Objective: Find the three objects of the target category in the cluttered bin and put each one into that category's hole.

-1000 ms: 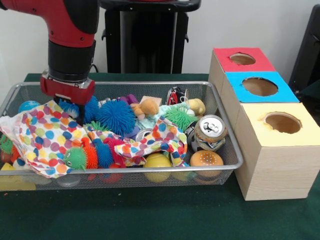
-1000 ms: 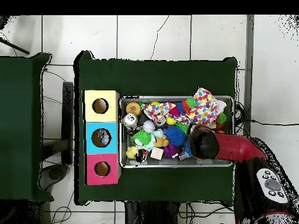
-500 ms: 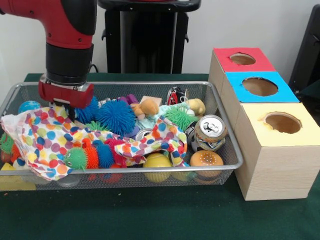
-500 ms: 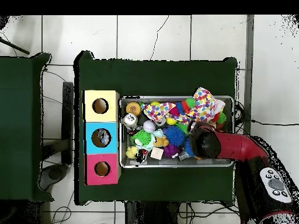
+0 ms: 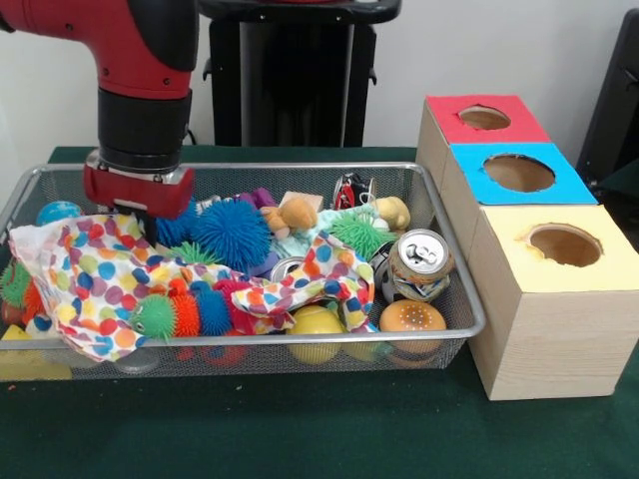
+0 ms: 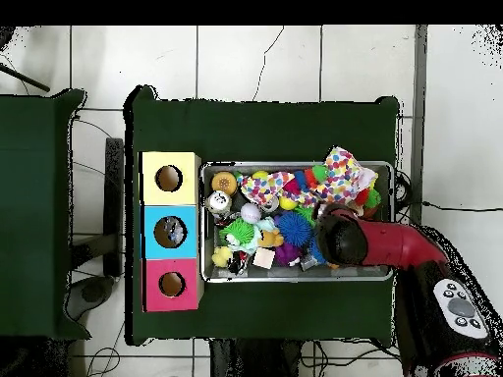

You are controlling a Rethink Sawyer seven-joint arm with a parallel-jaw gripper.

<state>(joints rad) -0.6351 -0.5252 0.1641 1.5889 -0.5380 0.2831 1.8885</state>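
Jaws: we can't tell; front view shows gripper [image 5: 148, 222] tip sunk by spotted cloth [image 5: 90, 274], overhead hides it under arm [image 6: 393, 245].
Near: blue spiky ball [image 5: 232, 235] just beside.
Bin [image 5: 454, 289]: cluttered w/ toys; can [image 5: 419, 264] at box end.
Boxes: yellow hole [image 5: 564, 244], blue hole [image 5: 518, 173], red hole [image 5: 484, 118]; only overhead shows sth inside blue.

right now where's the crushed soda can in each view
Front view: the crushed soda can stands at the right end of the wire bin, just behind the burger toy and beside the yellow-topped box.
Overhead view: the crushed soda can sits at the bin's left end, next to the yellow-topped box.
Shared landmark: the yellow-topped box, the can's nearest neighbour outside the bin in both views.
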